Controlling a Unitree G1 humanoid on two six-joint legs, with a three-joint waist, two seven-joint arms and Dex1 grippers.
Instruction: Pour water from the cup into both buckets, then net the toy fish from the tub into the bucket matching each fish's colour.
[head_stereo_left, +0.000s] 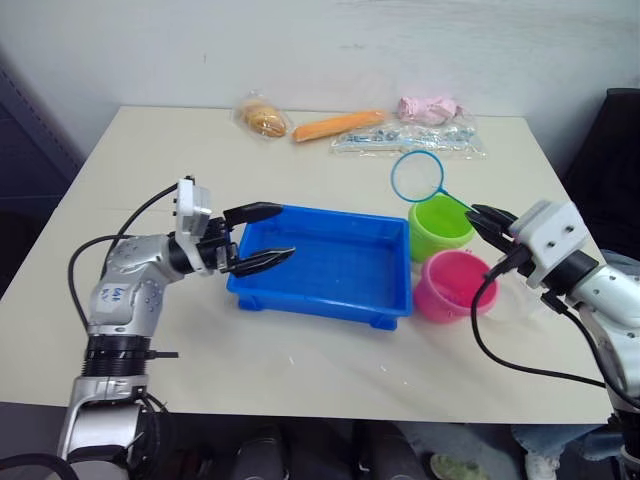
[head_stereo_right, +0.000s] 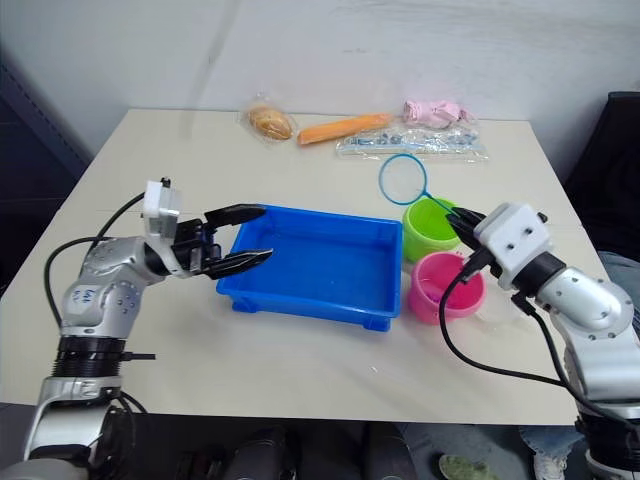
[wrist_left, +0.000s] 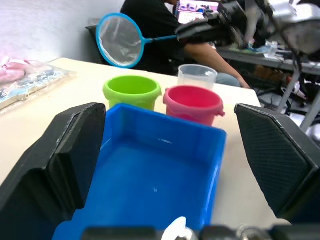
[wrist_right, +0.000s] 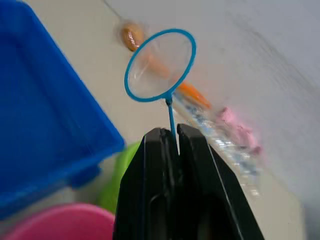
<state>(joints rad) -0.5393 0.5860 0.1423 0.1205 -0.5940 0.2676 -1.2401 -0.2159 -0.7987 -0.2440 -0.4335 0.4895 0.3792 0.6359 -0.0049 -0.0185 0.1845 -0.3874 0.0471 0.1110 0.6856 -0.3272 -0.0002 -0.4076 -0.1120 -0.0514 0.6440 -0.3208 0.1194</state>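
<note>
The blue tub (head_stereo_left: 330, 268) lies mid-table; the toy fish are out of view. My left gripper (head_stereo_left: 287, 230) stands open at the tub's left end, one finger above the rim and one over the inside. Just right of the tub stand the lime green bucket (head_stereo_left: 440, 226) and, nearer to me, the pink bucket (head_stereo_left: 450, 285). The clear cup (wrist_left: 197, 76) stands upright just right of the pink bucket. My right gripper (head_stereo_left: 472, 213) is shut on the net's thin handle, and the blue-rimmed hoop of the net (head_stereo_left: 417, 175) hangs in the air behind the green bucket.
Along the table's far edge lie a bagged bread roll (head_stereo_left: 265, 120), an orange carrot (head_stereo_left: 338, 125), a pink soft toy (head_stereo_left: 428, 108) and a clear plastic packet (head_stereo_left: 410, 141). A seated person (wrist_left: 200, 40) shows beyond the table in the left wrist view.
</note>
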